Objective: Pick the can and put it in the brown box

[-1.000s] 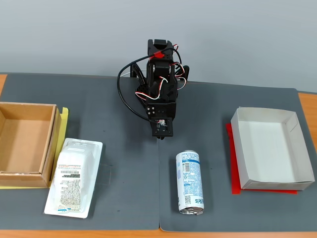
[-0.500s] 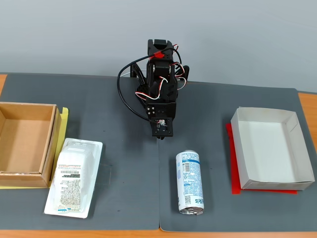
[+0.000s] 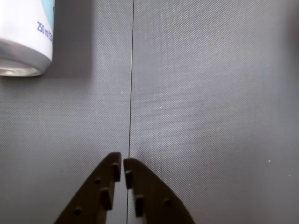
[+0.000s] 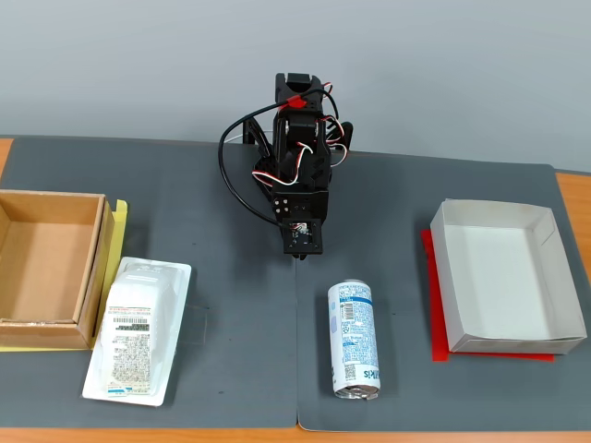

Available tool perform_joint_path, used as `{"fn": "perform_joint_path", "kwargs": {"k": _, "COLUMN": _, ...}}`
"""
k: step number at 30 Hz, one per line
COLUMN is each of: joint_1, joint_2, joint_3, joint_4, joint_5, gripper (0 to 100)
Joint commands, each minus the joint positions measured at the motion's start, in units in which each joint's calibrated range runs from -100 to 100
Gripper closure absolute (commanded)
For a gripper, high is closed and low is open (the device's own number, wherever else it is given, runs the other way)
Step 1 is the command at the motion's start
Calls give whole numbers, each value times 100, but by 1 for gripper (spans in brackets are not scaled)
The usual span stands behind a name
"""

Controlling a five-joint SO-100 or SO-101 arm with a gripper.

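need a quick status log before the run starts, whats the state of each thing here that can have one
can: lying on its side on the dark mat, not held
brown box: open on top, empty, at the left edge in the fixed view
white paper box: open on top, empty, on a red sheet
white plastic packet: lying flat, label up, beside the brown box
tool: shut, holding nothing, above the mat seam

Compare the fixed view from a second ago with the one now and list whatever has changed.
Nothing visibly changed. The arm stays folded at the back of the mat with the gripper shut and empty; the can still lies on its side on the mat, and the brown box, the white packet and the white paper box sit where they were.
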Motion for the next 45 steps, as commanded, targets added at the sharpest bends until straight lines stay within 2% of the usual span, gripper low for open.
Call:
{"fn": "perform_joint_path", "kwargs": {"k": 1, "joint_1": 3, "joint_2": -17, "joint_3": -307, "joint_4": -67, "joint_5": -11, "gripper": 99}}
{"fn": "perform_joint_path", "kwargs": {"k": 45, "joint_1": -54, "joint_2": 85, "joint_3": -524, "joint_4": -93, "joint_5": 0, "gripper": 99}}
